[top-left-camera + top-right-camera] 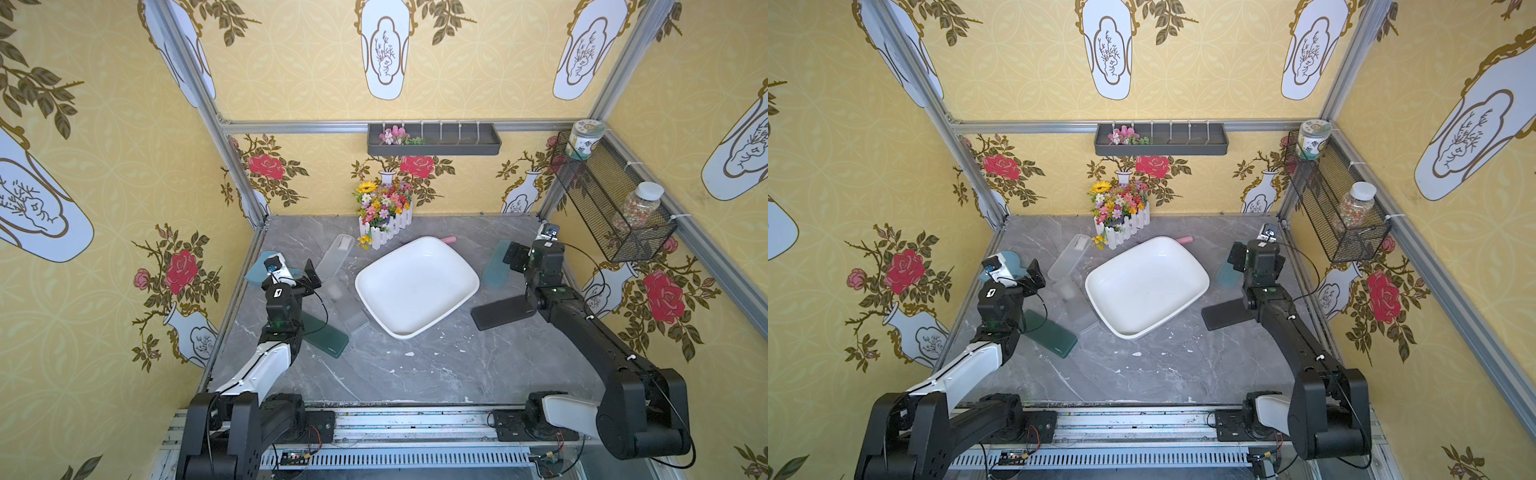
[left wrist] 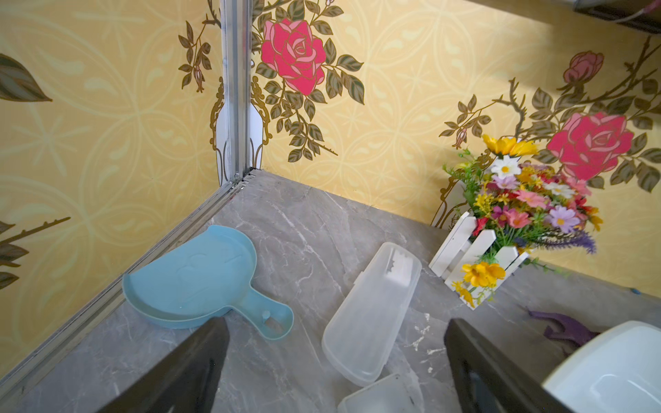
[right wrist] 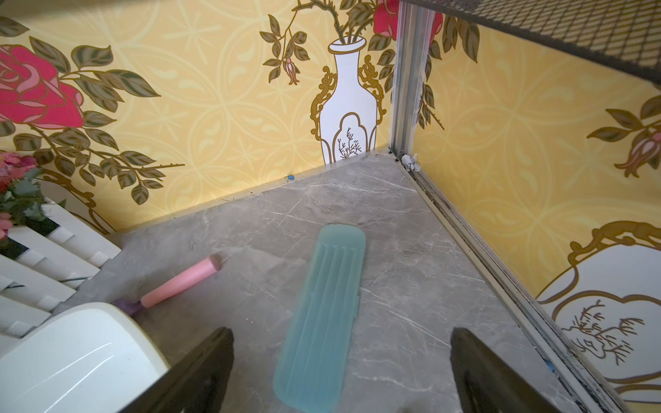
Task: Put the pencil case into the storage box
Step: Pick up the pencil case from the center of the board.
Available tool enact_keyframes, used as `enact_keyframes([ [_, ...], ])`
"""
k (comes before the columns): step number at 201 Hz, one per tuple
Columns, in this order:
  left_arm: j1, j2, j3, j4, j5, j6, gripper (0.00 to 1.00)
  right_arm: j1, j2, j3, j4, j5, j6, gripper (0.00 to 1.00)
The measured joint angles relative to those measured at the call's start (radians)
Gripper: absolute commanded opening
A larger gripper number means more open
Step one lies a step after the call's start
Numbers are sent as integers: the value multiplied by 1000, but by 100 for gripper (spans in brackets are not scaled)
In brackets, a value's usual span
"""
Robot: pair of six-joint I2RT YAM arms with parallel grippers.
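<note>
The white storage box sits mid-table with nothing in it. Several pencil cases lie around it. On the left are two clear ones and a dark green one. On the right are a teal one and a black one. My left gripper hovers open above the clear cases. My right gripper hovers open over the teal case, which lies lengthwise between the jaws. Neither gripper holds anything.
A blue dustpan lies by the left wall. A white picket flower pot stands behind the box, with a pink-handled tool beside it. A grey wall tray and a black mesh basket hang above the table.
</note>
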Motion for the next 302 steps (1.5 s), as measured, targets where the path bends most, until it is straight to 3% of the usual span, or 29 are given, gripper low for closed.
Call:
enact_keyframes([
  [28,-57,-9,101,-186,-5,-83,100,18,-5,51,-157,-106,29,97],
  [69,-65,-41,204,-478,-108,-401,100,137,24,101,-243,-257,-10,97],
  [113,-66,5,332,-845,-135,-746,100,226,66,106,-263,-276,-31,97],
  [159,-69,-33,310,-1052,-90,-1015,100,261,91,67,-261,-290,5,97],
  [209,-69,39,291,-1101,19,-1075,100,298,84,72,-267,-294,26,97],
  [302,-70,102,243,-1157,193,-996,100,309,51,35,-272,-294,51,97],
])
